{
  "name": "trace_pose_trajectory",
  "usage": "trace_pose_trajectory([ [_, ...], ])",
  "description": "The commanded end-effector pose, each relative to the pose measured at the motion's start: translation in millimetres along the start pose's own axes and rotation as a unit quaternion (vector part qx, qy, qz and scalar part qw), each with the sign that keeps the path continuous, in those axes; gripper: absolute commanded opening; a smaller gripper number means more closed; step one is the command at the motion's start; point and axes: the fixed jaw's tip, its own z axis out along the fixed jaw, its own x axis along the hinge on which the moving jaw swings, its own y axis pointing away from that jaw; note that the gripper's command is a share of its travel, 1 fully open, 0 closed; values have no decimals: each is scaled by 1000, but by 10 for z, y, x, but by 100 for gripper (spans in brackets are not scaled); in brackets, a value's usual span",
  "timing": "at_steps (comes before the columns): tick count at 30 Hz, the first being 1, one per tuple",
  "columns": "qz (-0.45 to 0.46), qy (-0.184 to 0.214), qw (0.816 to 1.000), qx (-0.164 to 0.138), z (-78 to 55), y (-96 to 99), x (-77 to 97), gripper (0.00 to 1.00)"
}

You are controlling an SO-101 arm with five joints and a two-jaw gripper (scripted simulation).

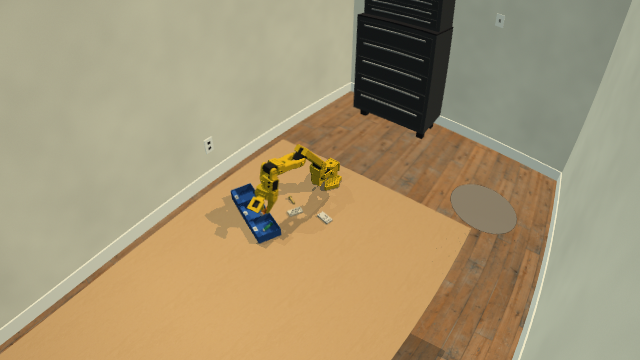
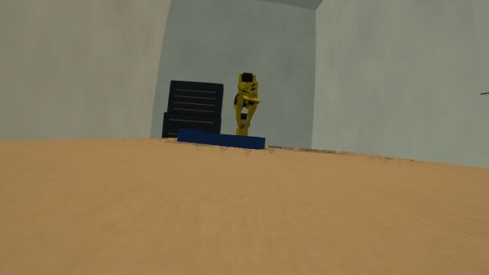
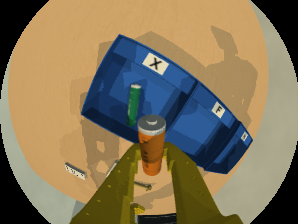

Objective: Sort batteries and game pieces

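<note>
So the gripper (image 1: 270,210) (image 2: 243,124) (image 3: 152,155) is clamped on an orange battery (image 2: 243,125) (image 3: 151,145), silver end sticking up past the fingertips in the wrist view. It's held above the table by the near long edge of the blue bins, around where the X and F compartments meet. From these angles I can't tell if it's actually over a compartment.

Just past it, the X bin (image 1: 265,237) (image 3: 102,82) has a green battery (image 1: 267,226) (image 3: 133,105) lying inside. Next along is the F bin (image 3: 197,125), the middle one, and then the H bin (image 1: 242,190) (image 3: 232,155) at the far end. No game piece that I can make out in that one, though part of its inside is hidden.

Over on the arm's side of the bins, two white dominoes (image 1: 324,217) (image 3: 75,170) lie on the tabletop, apart from each other, with a small brass-coloured screw-like thing (image 1: 291,199) (image 3: 142,185) near one of them. Way behind all that there's a black drawer cabinet (image 1: 395,70) (image 2: 195,101) against the wall.
</note>
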Motion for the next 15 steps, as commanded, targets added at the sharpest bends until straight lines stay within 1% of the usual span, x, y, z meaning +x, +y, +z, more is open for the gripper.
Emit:
trace_pose_trajectory([
  [1,37,-44,998,5,-101,32,-174,0],
  [7,86,-61,994,2,-88,83,-259,0],
  [15,98,-65,993,1,-85,95,-277,0],
])
